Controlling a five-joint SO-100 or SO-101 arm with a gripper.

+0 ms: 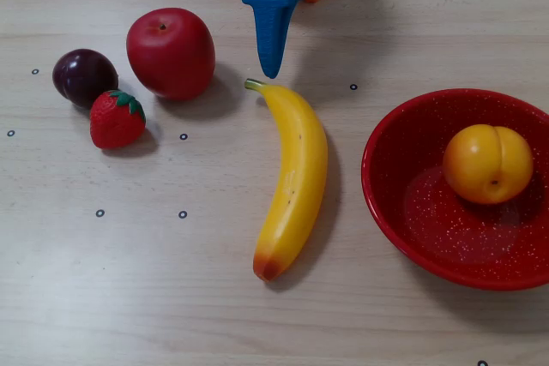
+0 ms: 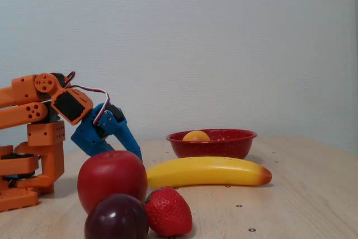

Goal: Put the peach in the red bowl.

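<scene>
The yellow-orange peach point(image 1: 487, 163) lies inside the red speckled bowl point(image 1: 403, 203) at the right of the overhead view; in the fixed view only its top point(image 2: 196, 136) shows above the bowl's rim point(image 2: 224, 144). My blue gripper point(image 1: 272, 68) is at the top centre, folded back near the arm's base, its tip pointing down just above the table. Its jaws look closed together and hold nothing. In the fixed view the gripper point(image 2: 136, 155) hangs behind the apple, far left of the bowl.
A banana point(image 1: 294, 179) lies lengthwise between gripper and bowl. A red apple point(image 1: 171, 51), a dark plum point(image 1: 84, 76) and a strawberry point(image 1: 117, 118) cluster at the left. The orange arm base point(image 2: 28, 138) stands at the fixed view's left edge.
</scene>
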